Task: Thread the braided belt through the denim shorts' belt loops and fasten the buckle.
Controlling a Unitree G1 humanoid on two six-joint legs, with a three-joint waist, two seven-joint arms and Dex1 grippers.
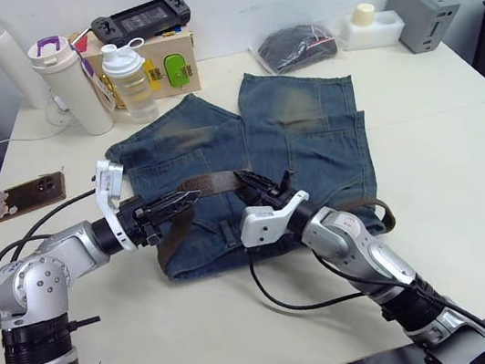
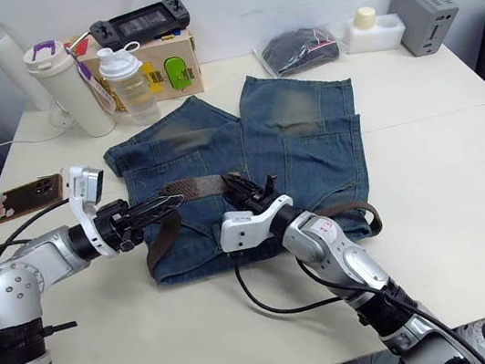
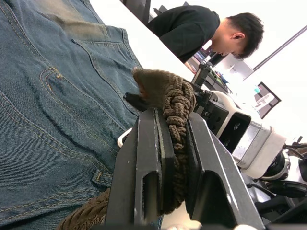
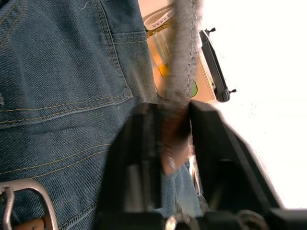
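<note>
Nearest: right gripper (image 1: 260,185) and left gripper (image 1: 175,202), two in all, the left closed on the one braided belt (image 1: 211,184), the right still closing on it. One pair of denim shorts (image 1: 310,143) flat mid-table, legs pointing away. Belt running left-right across the waistband, its far end curling past the right hip. Seen in the right wrist view: silver buckle (image 4: 24,201) against denim.

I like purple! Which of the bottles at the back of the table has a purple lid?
The tall white bottle in the middle has it. The shaker bottle beside it has a white lid, and the white flask has one too.
</note>
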